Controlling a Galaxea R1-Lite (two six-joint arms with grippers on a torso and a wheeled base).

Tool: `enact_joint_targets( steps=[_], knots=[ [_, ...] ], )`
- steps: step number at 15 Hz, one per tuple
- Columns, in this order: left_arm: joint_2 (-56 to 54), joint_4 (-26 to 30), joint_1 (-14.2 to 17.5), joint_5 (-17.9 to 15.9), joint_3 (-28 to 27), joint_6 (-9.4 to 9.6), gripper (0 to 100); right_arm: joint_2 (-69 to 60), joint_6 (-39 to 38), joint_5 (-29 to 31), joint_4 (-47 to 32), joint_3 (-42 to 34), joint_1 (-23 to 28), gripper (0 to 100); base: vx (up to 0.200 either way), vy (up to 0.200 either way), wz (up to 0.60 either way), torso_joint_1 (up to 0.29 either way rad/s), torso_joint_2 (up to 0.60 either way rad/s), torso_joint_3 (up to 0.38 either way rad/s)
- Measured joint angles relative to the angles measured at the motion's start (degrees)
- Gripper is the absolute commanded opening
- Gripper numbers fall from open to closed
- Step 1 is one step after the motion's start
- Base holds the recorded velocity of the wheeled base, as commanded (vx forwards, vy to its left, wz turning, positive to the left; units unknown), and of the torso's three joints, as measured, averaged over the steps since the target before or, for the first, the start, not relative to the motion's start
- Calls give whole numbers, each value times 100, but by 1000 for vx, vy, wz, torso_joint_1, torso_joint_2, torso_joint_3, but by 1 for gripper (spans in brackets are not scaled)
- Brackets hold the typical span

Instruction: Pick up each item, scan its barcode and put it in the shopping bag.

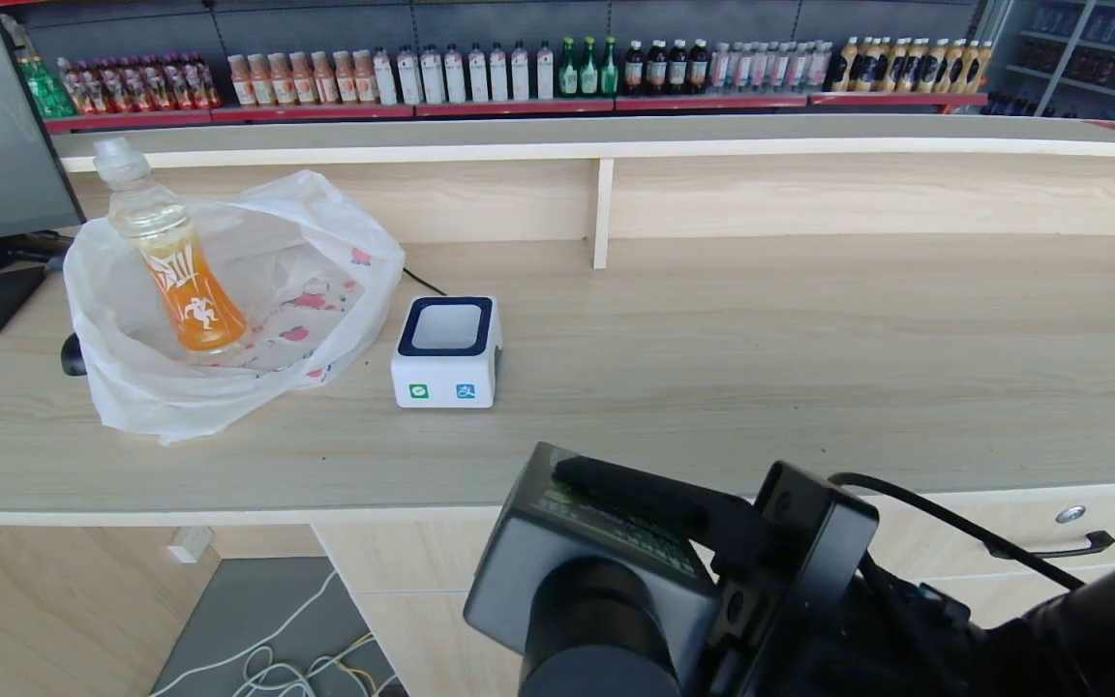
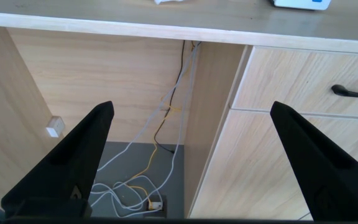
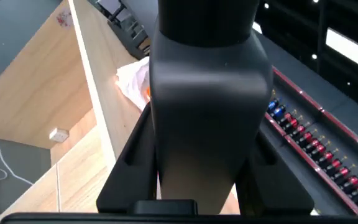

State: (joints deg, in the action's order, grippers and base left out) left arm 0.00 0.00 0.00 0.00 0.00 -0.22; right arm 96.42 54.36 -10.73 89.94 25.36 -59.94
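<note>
Bottle (image 1: 180,281) stands in the shopping bag (image 1: 132,387), scanner (image 1: 446,350) just beside it; left gripper (image 2: 191,109) gapes wide below the counter (image 1: 712,368); right gripper (image 3: 207,124) holds a dark object

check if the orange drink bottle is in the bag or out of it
In the bag. The bottle leans inside the open white shopping bag, its base on the bag's floor and the plastic rim around it.
</note>
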Motion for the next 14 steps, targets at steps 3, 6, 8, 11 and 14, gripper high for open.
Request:
enact_joint_targets(
  steps=[3, 6, 8, 11, 14],
  knots=[
    [0, 0, 0, 0, 0, -2, 100, 102, -996, -29, -2, -55, 38, 0, 0, 0, 0, 0, 0, 0],
    [0, 0, -5, 0, 0, 0, 100, 273, -1554, -49, 0, 123, 107, 0, 0, 0, 0, 0, 0, 0],
    [0, 0, -2, 0, 0, -2, 100, 386, -2113, -224, -2, 411, 123, 0, 0, 0, 0, 0, 0, 0],
    [0, 0, 0, 0, 0, 0, 100, 408, -3534, 244, 2, 672, 422, 0, 0, 0, 0, 0, 0, 0],
    [0, 0, -5, 0, 0, -2, 100, 391, -4938, 1091, 11, 1115, 675, 0, 0, 0, 0, 0, 0, 0]
  ],
)
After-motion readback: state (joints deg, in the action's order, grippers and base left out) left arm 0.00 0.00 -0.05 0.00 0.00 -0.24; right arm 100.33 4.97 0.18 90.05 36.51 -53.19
